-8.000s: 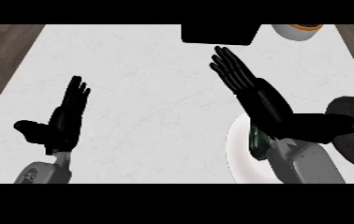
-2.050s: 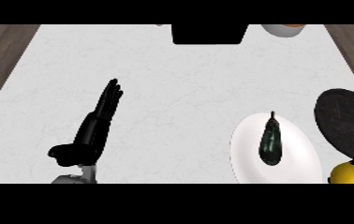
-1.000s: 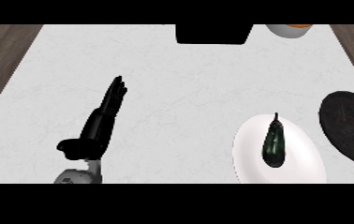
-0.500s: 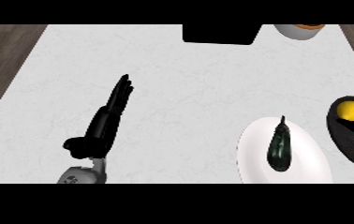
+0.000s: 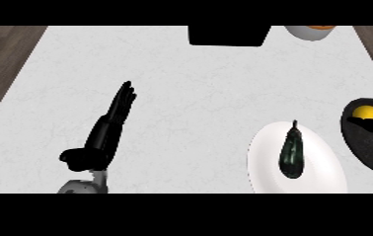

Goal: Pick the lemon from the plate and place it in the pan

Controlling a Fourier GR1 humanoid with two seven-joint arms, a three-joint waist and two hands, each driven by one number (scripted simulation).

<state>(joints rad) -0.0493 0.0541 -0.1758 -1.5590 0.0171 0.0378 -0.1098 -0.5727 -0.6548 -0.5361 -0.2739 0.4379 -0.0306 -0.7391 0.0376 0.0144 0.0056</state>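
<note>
Lemon (image 5: 360,113) sits in the pan (image 5: 358,138) at counter's right edge, not on the plate (image 5: 266,168). My left hand (image 5: 108,129) rests open, far left; right hand unseen.

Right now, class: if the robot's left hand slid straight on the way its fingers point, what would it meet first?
Probably nothing: the left hand points up and slightly right over bare counter, passing left of the black box at the far edge.

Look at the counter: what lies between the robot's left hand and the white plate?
Nothing: in the head view the white counter is bare between the open left hand and the white plate, which carries a dark eggplant.
</note>
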